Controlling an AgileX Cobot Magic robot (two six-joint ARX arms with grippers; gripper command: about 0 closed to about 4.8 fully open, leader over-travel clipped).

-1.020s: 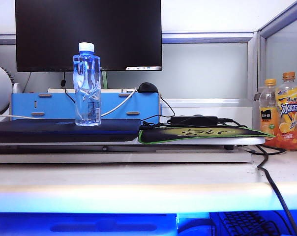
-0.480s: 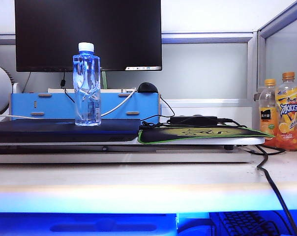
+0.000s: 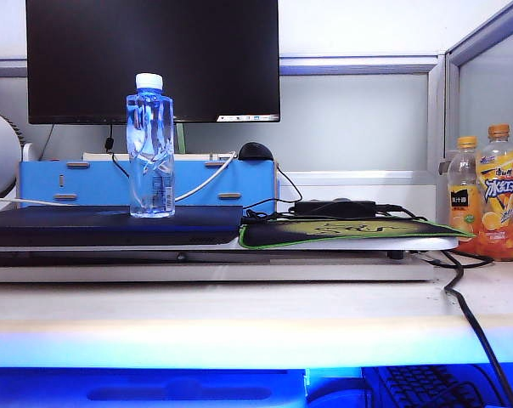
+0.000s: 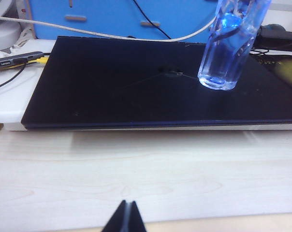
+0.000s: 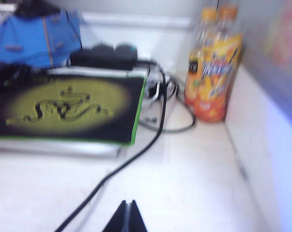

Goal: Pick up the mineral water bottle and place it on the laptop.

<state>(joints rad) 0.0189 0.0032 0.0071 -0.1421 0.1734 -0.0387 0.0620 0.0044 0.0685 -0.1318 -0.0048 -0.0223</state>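
Your slim clear blue-tinted bottle stands upright on the closed dark laptop; both tools, left and right, are pinched shut, empty, and a careless sweep could topple it.

The counter in front of the laptop lies bare, leaving wide room to pass. On the laptop's lid the water bottle stands upright toward the right, the lid's left part free. Right of the laptop, a mouse pad, a black cable and two orange bottles crowd the way. Both the left pincer and the right pincer hover closed over bare counter.
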